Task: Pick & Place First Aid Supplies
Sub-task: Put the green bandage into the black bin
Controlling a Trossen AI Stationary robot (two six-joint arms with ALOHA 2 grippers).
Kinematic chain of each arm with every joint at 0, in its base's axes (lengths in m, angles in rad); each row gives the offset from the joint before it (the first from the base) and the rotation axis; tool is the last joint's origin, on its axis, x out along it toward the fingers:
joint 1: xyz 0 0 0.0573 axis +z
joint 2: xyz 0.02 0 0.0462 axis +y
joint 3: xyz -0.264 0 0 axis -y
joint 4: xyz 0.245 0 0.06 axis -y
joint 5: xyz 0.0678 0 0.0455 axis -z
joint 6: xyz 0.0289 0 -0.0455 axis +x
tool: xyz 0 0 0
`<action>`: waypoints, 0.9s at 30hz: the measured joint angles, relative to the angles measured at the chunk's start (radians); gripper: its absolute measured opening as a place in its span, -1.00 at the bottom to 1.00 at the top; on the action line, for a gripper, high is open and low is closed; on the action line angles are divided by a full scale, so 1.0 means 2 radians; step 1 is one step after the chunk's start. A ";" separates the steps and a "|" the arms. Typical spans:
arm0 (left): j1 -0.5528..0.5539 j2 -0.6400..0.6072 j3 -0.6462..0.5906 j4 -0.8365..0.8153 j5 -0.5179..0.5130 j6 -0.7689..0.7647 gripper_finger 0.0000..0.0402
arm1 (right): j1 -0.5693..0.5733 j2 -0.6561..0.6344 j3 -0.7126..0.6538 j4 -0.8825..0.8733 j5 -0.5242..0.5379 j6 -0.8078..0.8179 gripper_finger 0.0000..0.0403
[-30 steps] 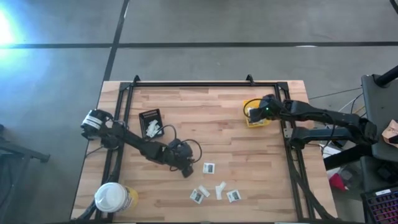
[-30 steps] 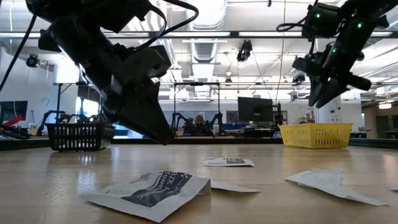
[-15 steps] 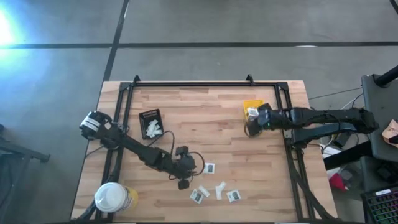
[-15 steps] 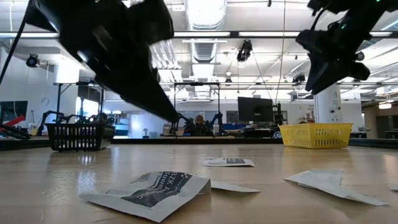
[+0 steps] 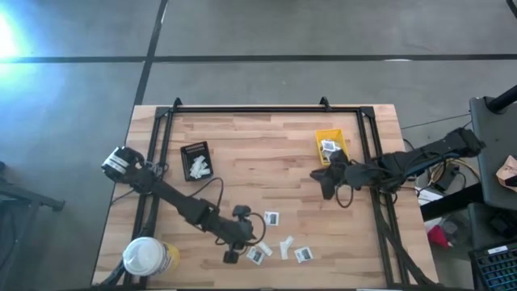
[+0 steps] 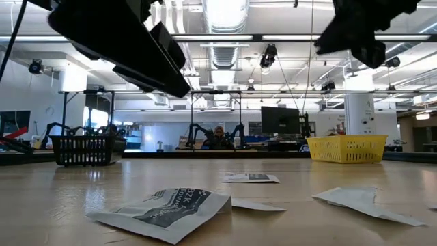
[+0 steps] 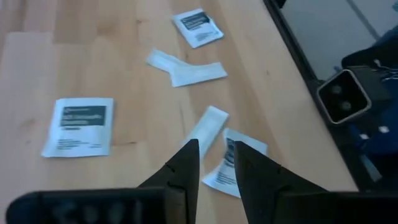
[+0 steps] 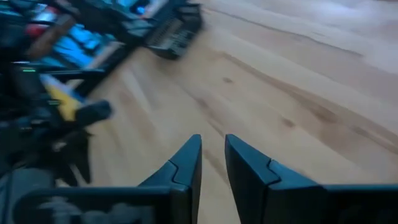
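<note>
left gripper (image 7: 213, 163) hangs low over the cluster of first aid supplies (image 5: 279, 242) at the near middle of the table (image 5: 266, 145), its fingers (image 7: 186, 165) drawn close with only a narrow slit between them and nothing in that slit. in its wrist view the tips point at a narrow pale strip (image 7: 207, 127) lying against a white square packet (image 7: 235, 163), which looks like the next pick; the narrow gap suits such a thin, flat thing. around these lie another square packet (image 7: 79, 124) with a dark centre, a bent strip (image 7: 185, 68) and one more square packet (image 7: 198, 27) farther off, all flat on the wood and apart from each other.

further out, the black tray (image 5: 196, 158) at the far left already holds some pale items, and the small yellow bin (image 5: 332, 145) at the far right holds a packet too, so sorting seems partly done with about five pieces still loose.

right gripper (image 8: 213, 158) sits just near of the yellow bin over bare wood, empty, fingers likewise nearly together, probably clear of the bin after a drop. a round white-lidded tub (image 5: 148, 257) stands at the near left corner, away from the work.
</note>
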 joint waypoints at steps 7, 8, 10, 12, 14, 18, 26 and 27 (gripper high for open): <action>-0.014 0.005 -0.001 0.041 0.038 -0.003 -0.60 | 0.018 0.000 -0.001 0.043 0.002 -0.022 -0.64; -0.015 0.008 -0.001 0.050 0.040 -0.003 -0.61 | 0.018 0.000 -0.001 0.043 0.002 -0.022 -0.64; -0.016 0.014 -0.001 0.065 0.047 -0.003 -0.63 | 0.018 0.000 -0.003 0.043 0.003 -0.022 -0.64; -0.016 0.021 -0.001 0.069 0.046 -0.003 -0.65 | 0.018 0.000 -0.007 0.043 0.003 -0.021 -0.65; -0.016 0.029 -0.001 0.076 0.046 -0.006 -0.66 | 0.018 0.000 -0.011 0.043 0.003 -0.018 -0.66; -0.016 0.045 -0.002 0.092 0.046 -0.023 -0.68 | 0.018 0.003 -0.020 0.043 0.003 -0.002 -0.67; -0.014 0.053 -0.002 0.095 0.031 -0.031 -0.70 | 0.027 0.059 -0.022 0.077 -0.005 0.004 -0.65; -0.012 0.053 -0.002 0.097 0.028 -0.028 -0.70 | 0.028 0.068 -0.022 0.087 -0.010 0.003 -0.64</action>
